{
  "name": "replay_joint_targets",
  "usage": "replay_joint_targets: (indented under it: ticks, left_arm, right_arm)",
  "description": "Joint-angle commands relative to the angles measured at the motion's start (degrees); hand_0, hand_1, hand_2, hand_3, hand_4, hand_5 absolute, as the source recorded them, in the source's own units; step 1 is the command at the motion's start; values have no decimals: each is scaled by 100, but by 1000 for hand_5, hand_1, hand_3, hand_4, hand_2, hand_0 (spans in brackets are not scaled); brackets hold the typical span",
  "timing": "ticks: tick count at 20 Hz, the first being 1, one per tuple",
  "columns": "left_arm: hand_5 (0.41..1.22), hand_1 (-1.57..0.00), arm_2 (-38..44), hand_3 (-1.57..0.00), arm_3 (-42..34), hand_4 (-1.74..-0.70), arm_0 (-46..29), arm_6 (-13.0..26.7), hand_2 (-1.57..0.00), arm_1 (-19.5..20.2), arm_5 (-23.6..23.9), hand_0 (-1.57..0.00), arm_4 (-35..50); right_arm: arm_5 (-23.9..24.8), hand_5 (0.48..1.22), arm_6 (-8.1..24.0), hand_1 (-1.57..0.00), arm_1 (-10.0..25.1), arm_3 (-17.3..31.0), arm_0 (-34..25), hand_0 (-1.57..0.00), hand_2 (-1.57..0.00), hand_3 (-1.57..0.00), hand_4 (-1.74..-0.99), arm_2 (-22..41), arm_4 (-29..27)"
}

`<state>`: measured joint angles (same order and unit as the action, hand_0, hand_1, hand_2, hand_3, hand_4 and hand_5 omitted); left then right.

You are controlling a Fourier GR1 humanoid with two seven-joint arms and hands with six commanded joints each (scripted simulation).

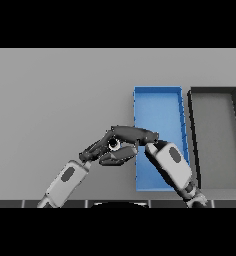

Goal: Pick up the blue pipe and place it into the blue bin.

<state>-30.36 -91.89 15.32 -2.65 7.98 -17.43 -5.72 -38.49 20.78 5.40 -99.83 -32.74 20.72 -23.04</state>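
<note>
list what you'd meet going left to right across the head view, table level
White and grey left arm → dark left hand → dark right hand, reaching over it → open blue rectangular bin → dark grey rectangular bin. The blue pipe is between the hands: its white-ringed dark end can be made out there.
</note>
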Motion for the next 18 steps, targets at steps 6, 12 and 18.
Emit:
replay_joint_targets:
  ticks: [6, 12, 18]
  left_arm:
    - [654, -54, 142, -52, 155, -884, -79, 474, -51, -155, 76, -57, 265]
    - [543, -13, 83, -13, 27, -913, -273, 837, -13, -170, 73, -14, 359]
    - [493, -3, 51, -3, -213, -927, -402, 971, -3, -127, 93, -3, 412]
  right_arm:
    - [-21, 1220, -135, -1570, -161, 81, -14, -1570, -1570, -1570, -1488, -141, 81]
    - [645, 1221, 1015, -1571, -135, 49, -302, -1571, -1571, -1571, -1491, -433, -1881]
    - [1483, 1221, 1236, -1571, 325, 84, -1757, -1571, -1571, -1571, -1494, -966, -2913]
